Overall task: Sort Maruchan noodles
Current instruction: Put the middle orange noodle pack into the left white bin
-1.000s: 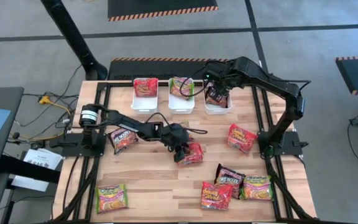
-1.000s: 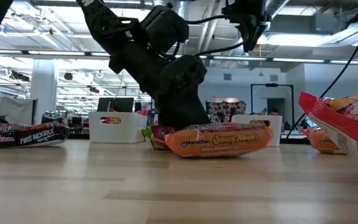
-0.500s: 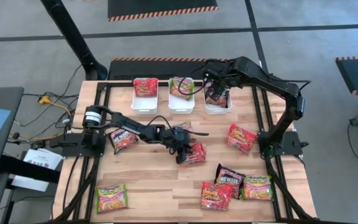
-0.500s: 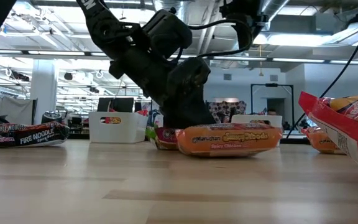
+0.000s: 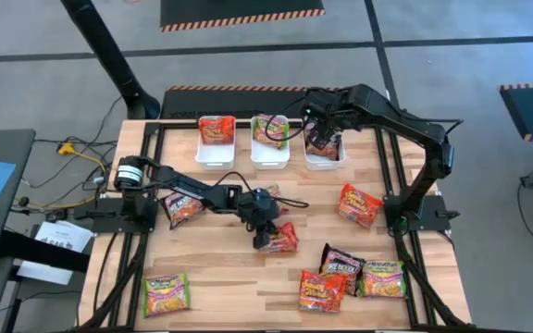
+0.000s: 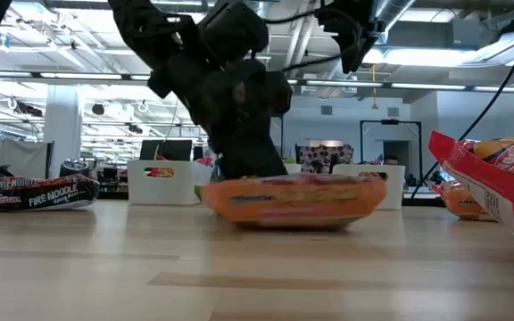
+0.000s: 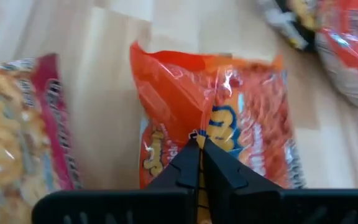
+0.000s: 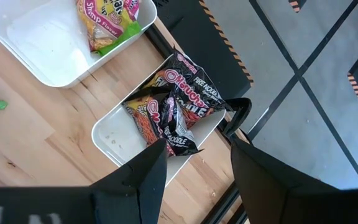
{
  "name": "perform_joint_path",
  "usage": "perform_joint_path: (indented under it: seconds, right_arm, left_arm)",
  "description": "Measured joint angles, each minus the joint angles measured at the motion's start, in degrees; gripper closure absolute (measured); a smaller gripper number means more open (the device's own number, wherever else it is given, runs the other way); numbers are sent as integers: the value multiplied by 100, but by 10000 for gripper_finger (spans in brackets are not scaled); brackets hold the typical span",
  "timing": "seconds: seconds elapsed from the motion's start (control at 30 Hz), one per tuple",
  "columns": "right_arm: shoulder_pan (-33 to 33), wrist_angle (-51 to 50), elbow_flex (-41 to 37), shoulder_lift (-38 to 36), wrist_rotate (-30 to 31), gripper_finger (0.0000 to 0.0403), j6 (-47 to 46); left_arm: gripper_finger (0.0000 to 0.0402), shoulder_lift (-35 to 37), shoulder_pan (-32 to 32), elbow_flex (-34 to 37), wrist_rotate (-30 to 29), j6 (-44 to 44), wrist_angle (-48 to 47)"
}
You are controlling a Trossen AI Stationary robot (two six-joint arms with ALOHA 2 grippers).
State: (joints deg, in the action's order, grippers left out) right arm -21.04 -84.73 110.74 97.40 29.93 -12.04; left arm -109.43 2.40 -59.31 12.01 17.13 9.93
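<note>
Now the left hand (image 5: pixel 265 236), near the middle of the bench (image 5: pixel 220 277), pinches the top of an orange noodle packet (image 5: pixel 281 239), while the right hand (image 5: pixel 322 141) hangs spread over the far-edge bin (image 5: pixel 325 159) with a black packet (image 8: pixel 173 106).

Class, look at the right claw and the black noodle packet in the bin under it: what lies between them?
Nothing: in the right wrist view, the open right claw hangs above the black packet in the white bin.

Bare wood (image 5: pixel 220 268) wide open between green packet (image 5: pixel 166 293) at near left and near-right cluster (image 5: pixel 350 277). Centre blocked by left arm (image 5: pixel 202 191), left gripper (image 5: pixel 268 236) clamped on orange packet (image 5: pixel 280 238). Far edge crowded: three white bins (image 5: pixel 270 153), right gripper (image 5: pixel 322 139) spread over rightmost.
</note>
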Motion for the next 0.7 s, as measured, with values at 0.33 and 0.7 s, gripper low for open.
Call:
perform_joint_path:
  seconds: [0.33, 0.7]
  right_arm:
    - [0, 0, 0, 1, 6, 200, -1]
    - [-11, -2, 0, 1, 9, 200, 1]
  left_arm:
    - [401, 531, 89, -9, 72, -311, -6]
    - [401, 1261, 41, -17, -742, -839, -733]
